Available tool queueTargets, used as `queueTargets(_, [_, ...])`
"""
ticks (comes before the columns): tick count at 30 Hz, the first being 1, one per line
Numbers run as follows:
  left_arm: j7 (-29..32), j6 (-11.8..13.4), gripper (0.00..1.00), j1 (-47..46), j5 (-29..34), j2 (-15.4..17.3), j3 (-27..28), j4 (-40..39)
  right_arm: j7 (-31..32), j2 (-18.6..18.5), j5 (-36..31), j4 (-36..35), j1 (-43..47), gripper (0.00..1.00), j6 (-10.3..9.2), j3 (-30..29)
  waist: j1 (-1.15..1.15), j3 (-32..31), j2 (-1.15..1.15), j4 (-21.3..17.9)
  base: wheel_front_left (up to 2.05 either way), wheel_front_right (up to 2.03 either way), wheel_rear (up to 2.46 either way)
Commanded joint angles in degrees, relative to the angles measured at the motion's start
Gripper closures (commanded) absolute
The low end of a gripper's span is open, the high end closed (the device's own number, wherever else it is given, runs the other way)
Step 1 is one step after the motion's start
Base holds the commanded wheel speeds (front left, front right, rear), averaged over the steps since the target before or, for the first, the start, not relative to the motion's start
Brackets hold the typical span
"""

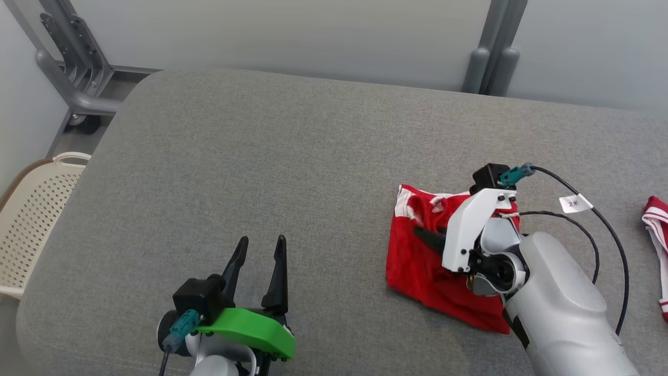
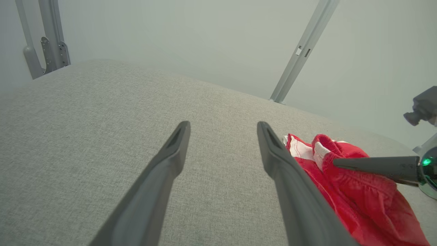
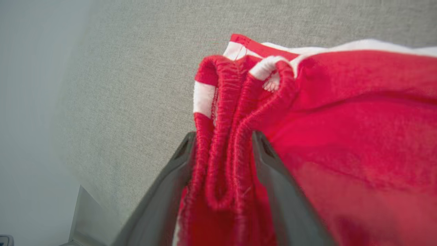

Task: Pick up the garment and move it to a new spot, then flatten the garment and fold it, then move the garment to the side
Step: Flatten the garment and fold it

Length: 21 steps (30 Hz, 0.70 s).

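The garment (image 1: 417, 266) is a pair of red shorts with white stripes, folded into a small stack on the right part of the grey padded surface (image 1: 261, 156). My right gripper (image 1: 427, 236) lies over its top, fingers pointing left. In the right wrist view the right gripper (image 3: 223, 143) stands open, with the bunched elastic waistband of the garment (image 3: 341, 119) lying between its fingers. My left gripper (image 1: 260, 244) hovers open and empty at the lower left, well apart from the shorts. The left wrist view has the left gripper (image 2: 223, 128) open, with the garment (image 2: 362, 201) to its right.
A cream perforated basket (image 1: 31, 219) stands off the surface's left edge. Another red and white cloth (image 1: 657, 230) lies at the far right edge. A grey metal frame (image 1: 78, 78) rises at the back left. A black cable with a white tag (image 1: 574, 203) loops behind my right wrist.
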Motion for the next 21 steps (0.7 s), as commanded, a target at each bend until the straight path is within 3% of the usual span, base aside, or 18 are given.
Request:
queueTargets(1, [-0.24,-0.4,0.0,-0.94,0.02,-0.15,0.12,0.09,-0.84,-0.15,0.53,0.77,-1.09,0.0,0.02,0.41,0.0,0.01,0.0,0.0,0.0,0.0,0.0])
queueTargets(13, [-0.27,-0.34,0.0,0.27,0.78,-0.13,0.92,-0.18,-8.01,-0.17,8.44,2.79,-6.33,0.0,0.02,6.55,0.0,-1.01,0.0,-1.91,0.0,0.0,0.0])
queueTargets(21, [-0.27,0.0,0.0,1.39,1.24,0.38,1.3,-0.99,-11.84,-0.32,6.0,1.15,-5.37,0.0,0.02,4.55,0.0,-1.42,0.0,-5.1,0.0,0.0,0.0])
